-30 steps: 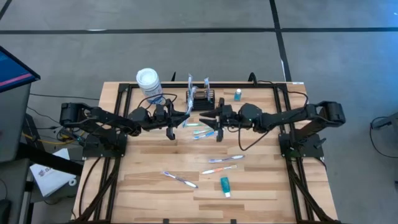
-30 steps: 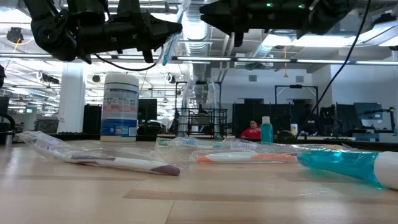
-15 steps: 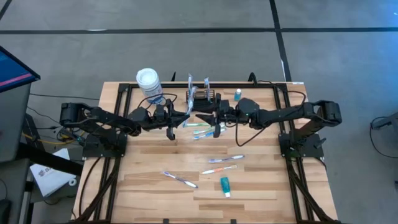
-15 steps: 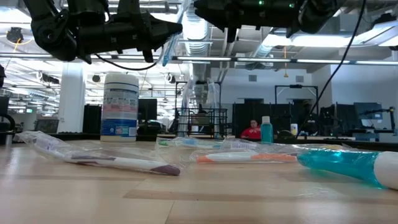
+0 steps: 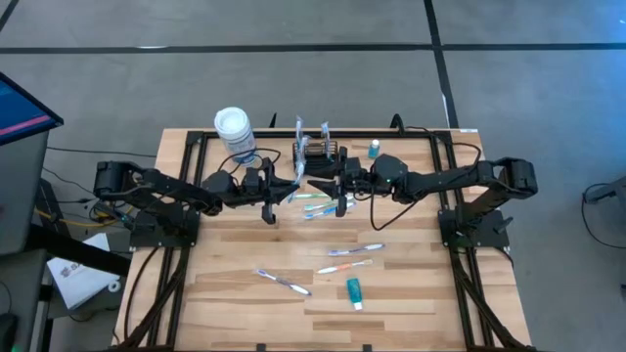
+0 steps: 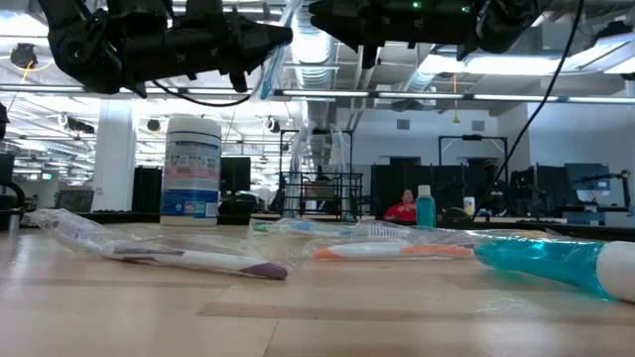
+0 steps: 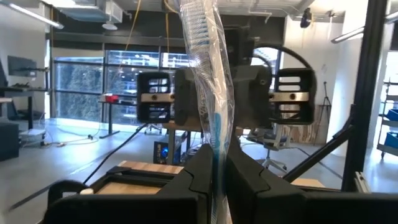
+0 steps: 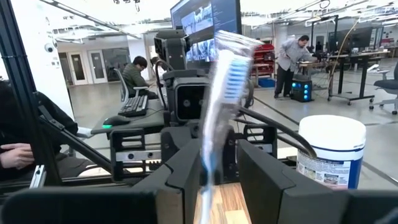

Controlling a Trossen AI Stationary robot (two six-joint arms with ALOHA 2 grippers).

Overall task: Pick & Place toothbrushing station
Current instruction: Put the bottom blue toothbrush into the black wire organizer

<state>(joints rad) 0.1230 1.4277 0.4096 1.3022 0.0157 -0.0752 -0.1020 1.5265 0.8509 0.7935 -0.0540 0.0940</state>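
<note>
The black wire basket stands on the table at the far middle, with two wrapped toothbrushes upright in it. In front of it, high above the table, my left gripper is shut on a toothbrush in a clear wrapper. My right gripper faces it from the table's right and is open. In the right wrist view its fingers stand on either side of that toothbrush, and whether they touch it I cannot tell. My left gripper pinches the lower part of the wrapped toothbrush's handle between its two fingers. The fingers come about level from the table's left and lie across the handle. The toothbrush stands nearly upright, bristle head up, lifted clear of the table.
A white-lidded canister stands at the far left and a small blue bottle to the right of the basket. Loose wrapped toothbrushes and a teal tube lie on the wood. People sit in the room beyond.
My right gripper has edged a little toward the left gripper and the toothbrush held there, then kept still. The toothbrush stays upright in the left gripper.
</note>
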